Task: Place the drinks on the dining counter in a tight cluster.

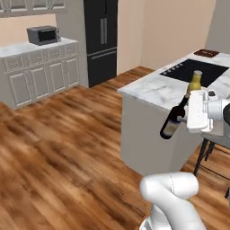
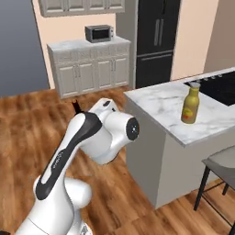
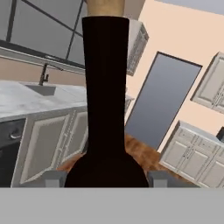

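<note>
Dark wine bottle (image 1: pixel 173 120) clamped tilted in jaws beside marble tabletop (image 1: pixel 152 90), liable to topple amber bottle (image 1: pixel 194 83) if swung in low.

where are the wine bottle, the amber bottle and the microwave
wine bottle (image 1: pixel 172 124), left base view, on its lower body by the pale label
amber bottle (image 2: pixel 190 106), right base view, on its labelled body
microwave (image 2: pixel 99 33), right base view, on its front door

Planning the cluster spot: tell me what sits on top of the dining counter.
On the dining counter: the amber-yellow bottle, standing upright near its front edge, and the inset black cooktop behind it. In the left base view the hand's white body covers part of the top.
</note>
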You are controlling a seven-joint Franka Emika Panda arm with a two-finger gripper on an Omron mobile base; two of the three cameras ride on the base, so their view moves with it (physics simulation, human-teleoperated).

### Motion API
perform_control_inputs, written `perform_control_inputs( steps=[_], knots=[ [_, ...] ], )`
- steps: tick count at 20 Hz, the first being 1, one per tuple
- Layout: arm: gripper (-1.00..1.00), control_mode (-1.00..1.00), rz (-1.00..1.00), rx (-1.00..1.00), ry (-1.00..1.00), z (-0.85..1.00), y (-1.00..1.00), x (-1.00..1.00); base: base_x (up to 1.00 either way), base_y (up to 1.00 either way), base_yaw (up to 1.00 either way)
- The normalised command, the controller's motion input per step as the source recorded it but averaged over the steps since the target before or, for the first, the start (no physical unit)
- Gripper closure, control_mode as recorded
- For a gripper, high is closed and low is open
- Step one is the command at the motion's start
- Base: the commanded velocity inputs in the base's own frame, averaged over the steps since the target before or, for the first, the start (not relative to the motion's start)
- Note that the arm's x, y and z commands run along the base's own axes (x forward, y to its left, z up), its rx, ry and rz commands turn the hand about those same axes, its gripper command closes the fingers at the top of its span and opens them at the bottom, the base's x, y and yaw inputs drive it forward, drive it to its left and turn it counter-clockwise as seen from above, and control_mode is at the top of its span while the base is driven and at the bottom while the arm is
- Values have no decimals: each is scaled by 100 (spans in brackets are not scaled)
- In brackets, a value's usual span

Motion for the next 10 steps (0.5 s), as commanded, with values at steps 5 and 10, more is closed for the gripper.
perform_control_inputs(
  steps=[5, 10],
  knots=[
    [100, 100, 0, 0, 0, 0, 0, 0, 99, 25, -47],
    [100, 100, 0, 0, 0, 0, 0, 0, 89, 76, -48]
  ],
)
